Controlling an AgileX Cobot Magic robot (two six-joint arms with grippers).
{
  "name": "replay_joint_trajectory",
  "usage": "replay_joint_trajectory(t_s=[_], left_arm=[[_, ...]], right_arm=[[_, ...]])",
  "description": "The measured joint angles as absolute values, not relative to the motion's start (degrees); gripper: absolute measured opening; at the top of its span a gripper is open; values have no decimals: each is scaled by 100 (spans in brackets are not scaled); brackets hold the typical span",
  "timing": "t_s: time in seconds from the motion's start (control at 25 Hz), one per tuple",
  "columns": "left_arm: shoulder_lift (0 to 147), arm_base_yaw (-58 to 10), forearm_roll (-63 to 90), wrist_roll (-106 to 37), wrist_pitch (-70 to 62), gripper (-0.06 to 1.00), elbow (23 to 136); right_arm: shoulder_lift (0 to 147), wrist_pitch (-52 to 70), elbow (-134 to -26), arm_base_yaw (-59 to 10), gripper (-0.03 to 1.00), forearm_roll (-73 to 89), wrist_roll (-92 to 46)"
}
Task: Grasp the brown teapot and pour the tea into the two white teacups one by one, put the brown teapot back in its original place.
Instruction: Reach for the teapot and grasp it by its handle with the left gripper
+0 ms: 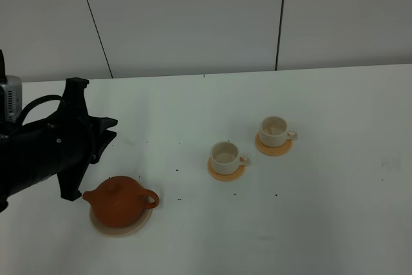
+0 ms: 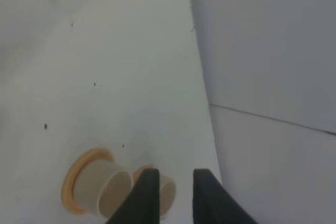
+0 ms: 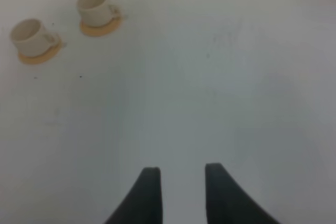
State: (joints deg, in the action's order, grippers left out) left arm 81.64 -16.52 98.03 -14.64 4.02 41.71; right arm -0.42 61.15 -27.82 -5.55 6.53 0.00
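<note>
The brown teapot [image 1: 121, 201] sits lid-on upon its pale beige disc, the original place [image 1: 122, 228], at the front left of the table. The two white teacups [image 1: 225, 154] [image 1: 275, 129] stand on orange coasters mid-table; their insides look pale, and the tea is hidden. My left gripper [image 1: 111, 128] hovers just behind and left of the teapot, open and empty. In the left wrist view the left gripper [image 2: 173, 182] points at the teacups [image 2: 105, 190] [image 2: 164, 192]. My right gripper [image 3: 181, 174] is open over bare table, far from the teacups [image 3: 31, 34] [image 3: 96, 5].
The white table [image 1: 335, 210] ends at a pale panelled wall [image 1: 193, 17] behind. The bulky black left arm [image 1: 45, 156] hangs over the table's left side. Small dark specks dot the surface.
</note>
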Motion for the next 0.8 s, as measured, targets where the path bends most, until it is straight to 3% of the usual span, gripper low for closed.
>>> replay_joint_trajectory(t_s=[0.28, 0.8], left_arm=[[8168, -2296, 9485, -1485, 1441, 23, 4596], [8168, -2320, 7180, -1299, 1415, 23, 4609]], right_arm=[[-42, 6115, -2782, -555, 22, 655, 0], [-42, 6115, -2782, -555, 23, 655, 0]])
